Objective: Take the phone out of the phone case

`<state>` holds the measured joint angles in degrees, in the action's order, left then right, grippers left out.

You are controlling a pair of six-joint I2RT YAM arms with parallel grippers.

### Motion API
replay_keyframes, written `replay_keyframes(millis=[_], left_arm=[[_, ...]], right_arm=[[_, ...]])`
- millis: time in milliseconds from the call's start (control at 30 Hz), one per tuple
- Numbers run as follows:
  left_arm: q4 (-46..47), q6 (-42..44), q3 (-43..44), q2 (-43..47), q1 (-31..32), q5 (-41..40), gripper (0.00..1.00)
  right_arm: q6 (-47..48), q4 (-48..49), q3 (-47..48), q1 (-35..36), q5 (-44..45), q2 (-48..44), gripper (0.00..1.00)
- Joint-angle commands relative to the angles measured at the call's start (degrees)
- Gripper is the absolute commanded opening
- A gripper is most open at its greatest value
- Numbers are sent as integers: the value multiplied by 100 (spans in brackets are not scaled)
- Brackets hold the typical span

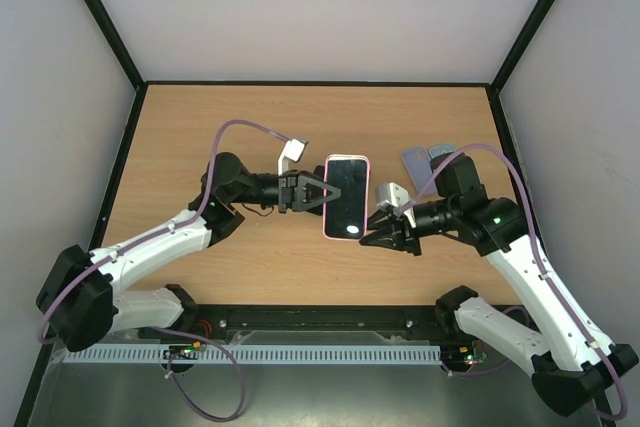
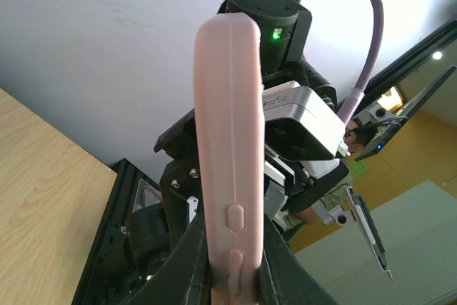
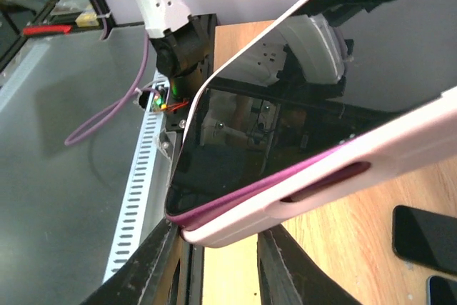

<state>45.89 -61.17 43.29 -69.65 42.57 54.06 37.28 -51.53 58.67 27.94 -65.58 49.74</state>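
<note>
We find the right gripper (image 1: 368, 237) straddling the near right corner of the pink case (image 1: 368, 179), pinching or not we cannot tell | phone (image 1: 346, 197) inside it, screen up, long axis near-to-far, over the table (image 1: 200, 127) | left gripper (image 1: 322, 192) clamped on the case's left long edge | spare phones (image 1: 418, 160) lie beyond | we read no writing

Open table (image 1: 180, 127) left, phone case (image 2: 223, 141) blocking centre, spare phones (image 1: 415, 162) right

Phone case (image 2: 225, 141): pale pink, matt, smooth rubbery-looking plastic. Phone (image 3: 271, 148) front is glossy black glass with mirror-like reflections. Table (image 1: 200, 127) is matt light wood grain; arm shells (image 1: 150, 242) are smooth white plastic.
</note>
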Motion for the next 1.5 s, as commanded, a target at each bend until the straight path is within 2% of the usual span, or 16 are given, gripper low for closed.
replay_keyframes(millis=[0, 300, 700, 933, 1200, 1467], left_arm=[[686, -225, 67, 113, 190, 394, 2], [717, -202, 29, 135, 255, 447, 2], [977, -251, -34, 60, 379, 629, 3], [-115, 575, 76, 68, 403, 531, 3], [-1568, 1667, 324, -54, 613, 386, 2], [-2186, 2056, 300, -169, 674, 254, 3]], right_arm=[[-1479, 1228, -12, -17, 914, 16, 24], [-2806, 2201, -208, -149, 1712, 95, 25], [-2800, 2330, -237, -443, 1516, 167, 25], [-3324, 2244, 246, -539, 727, 187, 39], [-4443, 2806, 558, -712, 53, 333, 44], [-5329, 3531, 699, -855, -335, 396, 50]])
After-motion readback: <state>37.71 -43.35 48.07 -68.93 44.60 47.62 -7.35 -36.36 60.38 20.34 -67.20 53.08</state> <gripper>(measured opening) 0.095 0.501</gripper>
